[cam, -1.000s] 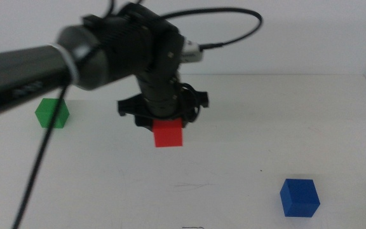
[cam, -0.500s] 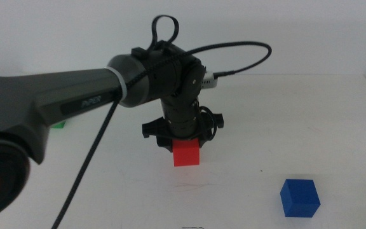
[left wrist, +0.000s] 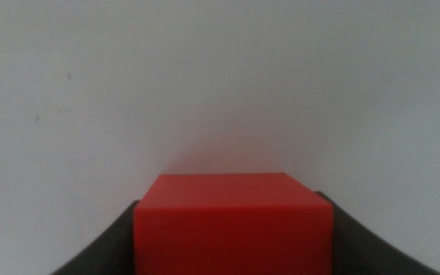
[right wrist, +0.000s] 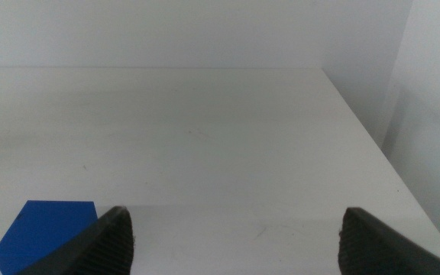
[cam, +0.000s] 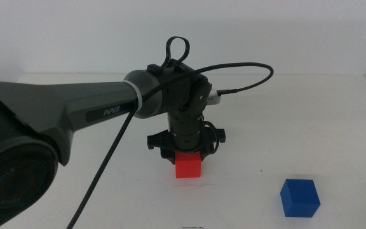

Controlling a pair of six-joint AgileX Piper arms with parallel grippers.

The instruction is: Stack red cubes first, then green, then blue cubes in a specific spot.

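The red cube (cam: pixel 187 166) hangs at or just above the white tabletop in the middle of the middle view, and my left gripper (cam: pixel 187 152) is shut on it from above. In the left wrist view the red cube (left wrist: pixel 233 222) fills the space between the two dark jaws. The blue cube (cam: pixel 299 197) rests on the table at the front right; it also shows in the right wrist view as a blue cube (right wrist: pixel 43 234) beside my right gripper (right wrist: pixel 235 244), which stands open over bare table. The green cube is hidden behind the left arm.
The left arm (cam: pixel 75 114) and its black cable (cam: pixel 246 67) reach across the left half of the table. The table's right edge (right wrist: pixel 373 145) runs beside a white wall.
The left arm has carried the red cube forward, to the right and downward, closer to the tabletop. The green cube, seen at the far left one second ago, is now covered by the arm.
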